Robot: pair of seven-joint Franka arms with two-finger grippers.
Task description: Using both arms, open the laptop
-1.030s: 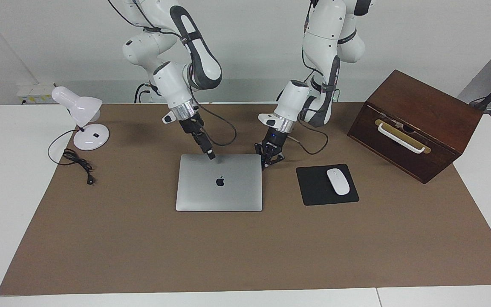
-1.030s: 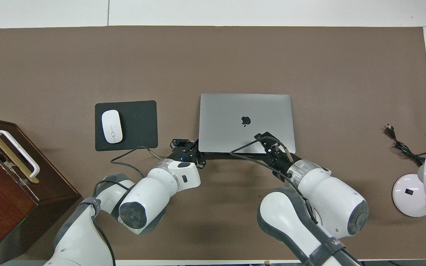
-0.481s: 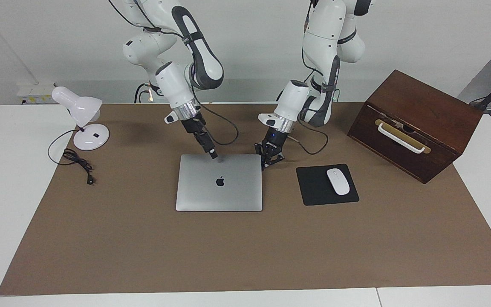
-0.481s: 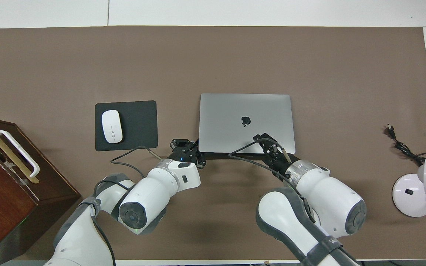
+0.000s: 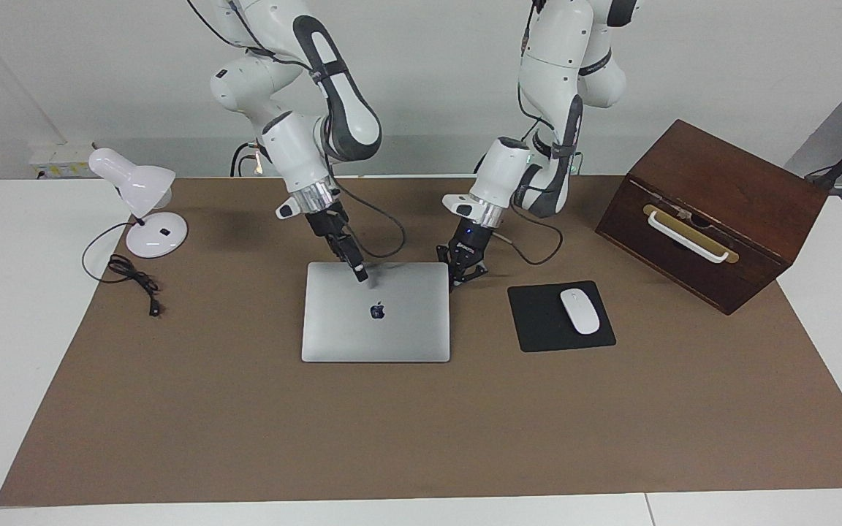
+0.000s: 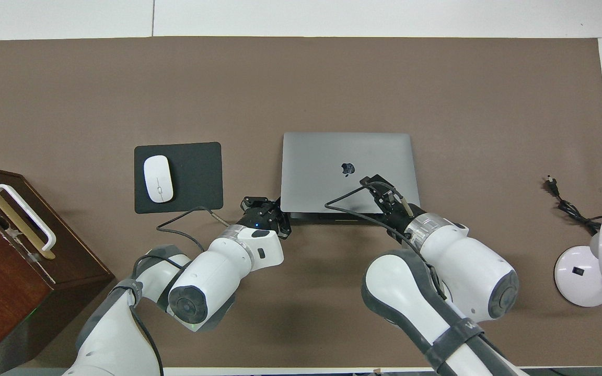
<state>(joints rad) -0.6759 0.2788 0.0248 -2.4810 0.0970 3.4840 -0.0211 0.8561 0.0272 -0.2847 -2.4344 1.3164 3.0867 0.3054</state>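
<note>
Facing view: high camera across the bench (image 5: 421,438), looking toward both arm bases, whole mat in frame. Overhead view: camera above the robots' end, looking steeply down and forward, closer in. Shared: brown mat (image 6: 301,83), laptop (image 5: 376,325), both arms.

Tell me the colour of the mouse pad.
Black. The mouse pad shows best in the overhead view, under a white mouse.
</note>
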